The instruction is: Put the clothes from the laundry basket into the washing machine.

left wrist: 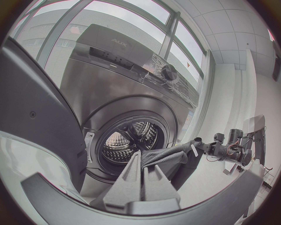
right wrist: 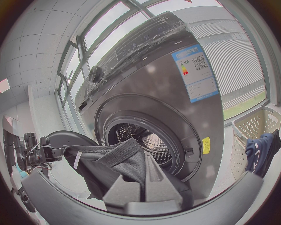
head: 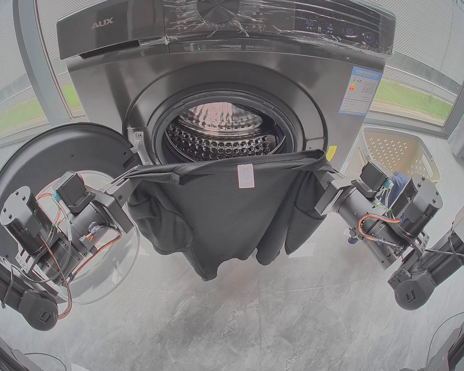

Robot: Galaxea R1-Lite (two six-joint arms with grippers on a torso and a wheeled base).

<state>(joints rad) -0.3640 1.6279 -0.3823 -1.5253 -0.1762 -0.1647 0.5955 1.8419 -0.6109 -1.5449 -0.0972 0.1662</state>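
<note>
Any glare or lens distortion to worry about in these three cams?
Head view: bright reflections inside the drum and on the wrapped control panel; edges bow mildly. Left wrist view: heavy fisheye, dark corners, bright windows behind the washing machine. Right wrist view: same fisheye; soft reflections on the machine's front behind the black garment.

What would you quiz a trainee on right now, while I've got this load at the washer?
1. True or false: the round door of the grey front-loading washing machine is shut.
2. How many grippers hold the dark grey cloth garment with a white label? A none, B one, C two.
3. What lies in the beige perforated plastic laundry basket?
Key: 1 false, it stands open on the robot's left. 2 C, the left gripper and right gripper each clamp one end. 3 a dark blue garment.
</note>
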